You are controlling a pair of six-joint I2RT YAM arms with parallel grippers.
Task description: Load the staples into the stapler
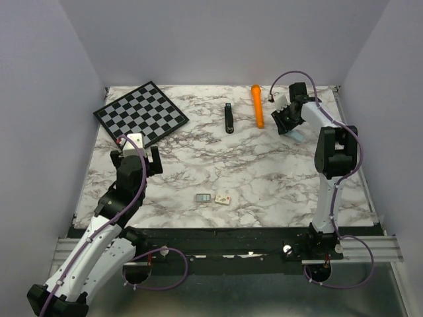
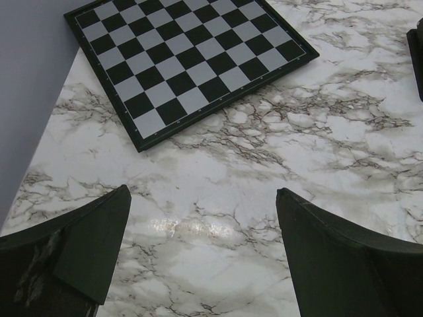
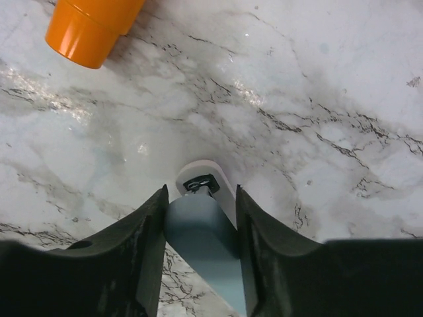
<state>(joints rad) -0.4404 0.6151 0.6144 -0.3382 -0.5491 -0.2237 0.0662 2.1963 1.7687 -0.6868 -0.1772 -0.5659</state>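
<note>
Wrist view: right gripper (image 3: 200,197) pinches blue-grey piece (image 3: 197,232); left gripper (image 2: 203,193) spread. Staples (image 1: 203,197) seen overhead only.

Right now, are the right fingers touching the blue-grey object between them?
Touching. The right wrist view shows both fingers flush against the sides of the blue-grey object, with no gap showing.

The stapler (image 1: 229,119) is pale blue-grey, the marker (image 1: 257,105) orange, the box (image 3: 198,231) pale blue-grey.

Bright, even light; glare on table (image 2: 188,228); wrist-cam foregrnd maybe blurred.
</note>
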